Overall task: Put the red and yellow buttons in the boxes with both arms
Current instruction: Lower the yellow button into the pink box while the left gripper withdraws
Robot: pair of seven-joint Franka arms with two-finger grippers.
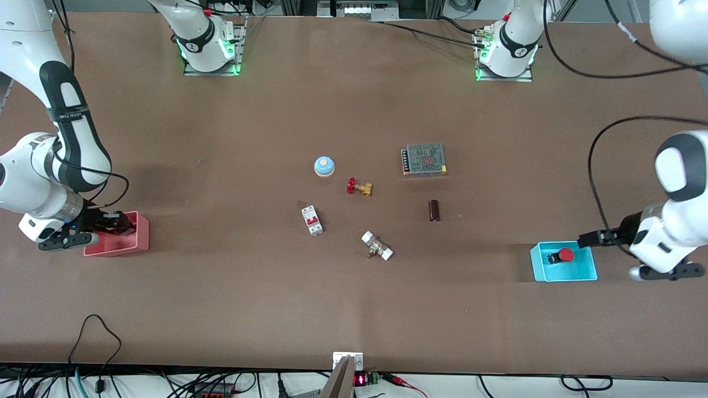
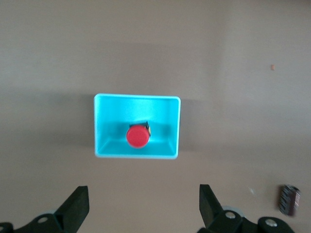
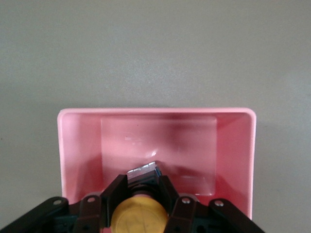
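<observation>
Brown tabletop (image 1: 221,309) has wide bare stretches around both bins; clutter (blue-domed button (image 1: 324,166), brass valve (image 1: 359,187), breaker (image 1: 312,220), mesh-topped supply (image 1: 425,159)) sits mid-table, well apart from them. Cyan box (image 1: 564,273) lies near the left arm's end w/ the red button (image 1: 565,255) resting inside, touching nothing else. Left gripper (image 2: 143,208) hangs over the table just beside that box, fingers spread wide, nothing between them. Pink box (image 3: 238,145) sits at the right arm's end; right gripper (image 3: 140,194) is down inside it, clamped on the yellow button (image 3: 138,216) (cap facing the wrist cam).
</observation>
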